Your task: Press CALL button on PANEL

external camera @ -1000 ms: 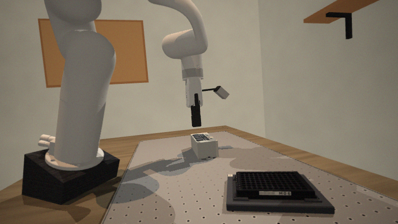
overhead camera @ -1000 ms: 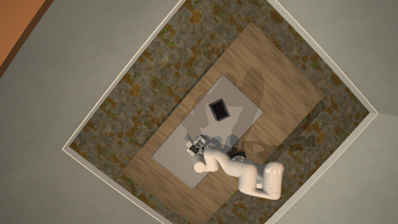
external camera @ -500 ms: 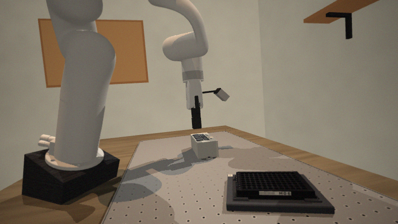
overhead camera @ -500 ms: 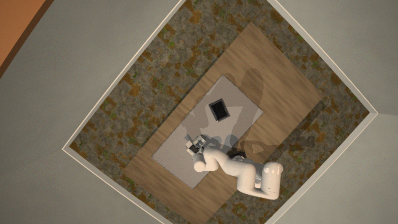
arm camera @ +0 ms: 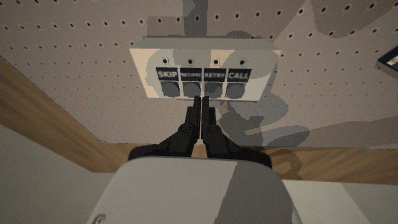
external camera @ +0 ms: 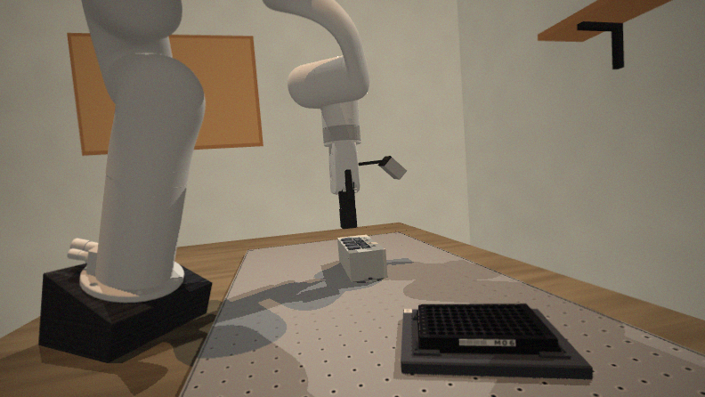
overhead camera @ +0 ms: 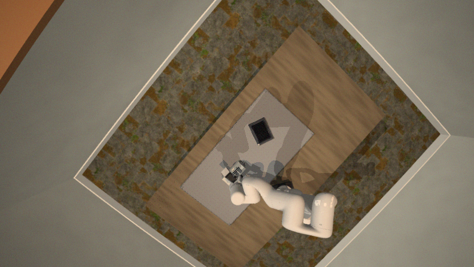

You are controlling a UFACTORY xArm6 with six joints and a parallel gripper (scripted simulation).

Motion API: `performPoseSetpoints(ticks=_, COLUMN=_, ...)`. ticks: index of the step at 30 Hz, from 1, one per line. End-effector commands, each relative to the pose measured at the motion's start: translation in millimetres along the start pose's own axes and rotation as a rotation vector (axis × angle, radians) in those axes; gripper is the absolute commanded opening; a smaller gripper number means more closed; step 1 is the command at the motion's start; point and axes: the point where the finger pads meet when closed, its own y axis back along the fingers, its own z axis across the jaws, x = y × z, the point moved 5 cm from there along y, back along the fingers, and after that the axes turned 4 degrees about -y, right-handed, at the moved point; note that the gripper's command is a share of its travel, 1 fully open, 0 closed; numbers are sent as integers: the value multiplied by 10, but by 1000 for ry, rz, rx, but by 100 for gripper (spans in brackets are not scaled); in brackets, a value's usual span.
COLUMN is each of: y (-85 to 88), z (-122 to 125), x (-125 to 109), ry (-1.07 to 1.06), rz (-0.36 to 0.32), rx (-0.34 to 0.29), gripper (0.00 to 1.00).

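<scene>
PANEL (arm camera: 202,72) is a pale box on the mat (external camera: 344,344), just ahead of and below the claw (arm camera: 201,100); in the wrist view its long axis runs straight across the claw's line of approach, and its button face points up. Four round buttons sit in a row along the edge nearest the claw, with dark name strips beyond them and small lamps beyond those. Read from the claw's left, the strips say SKIP (arm camera: 167,75), then a word too blurred to read, then RETRY (arm camera: 215,75), then CALL (arm camera: 239,75). The CALL button (arm camera: 235,91) is the last one on the claw's right. No lamp can be seen glowing, though they are tiny. The claw is pinched fully together with nothing in it, fingers pointing down; in the wrist view the tips line up with the gap between the second and third buttons, so CALL lies off to their right. From the exterior view the claw (external camera: 347,224) hangs apart from PANEL (external camera: 362,258), above it with air between. Farther off to the claw's right the plate (external camera: 485,325) rests on its nest (external camera: 493,367), a white label on its side reading M06 (external camera: 504,342). Mat and arm base (external camera: 64,320) stand on the wooden table (external camera: 616,305).
</scene>
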Motion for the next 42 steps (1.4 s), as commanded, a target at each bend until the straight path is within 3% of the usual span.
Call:
performPoseSetpoints(ticks=1, y=10, z=-6, x=10, ry=-1, rz=3, rx=2, gripper=0)
performPoseSetpoints(ticks=26, y=9, z=-6, x=10, ry=-1, rz=2, rx=2, gripper=0)
performPoseSetpoints(ticks=37, y=309, z=447, x=11, ry=-1, rz=3, rx=2, gripper=0)
performPoseSetpoints(ticks=42, y=309, z=447, x=11, ry=-1, rz=3, rx=2, gripper=0)
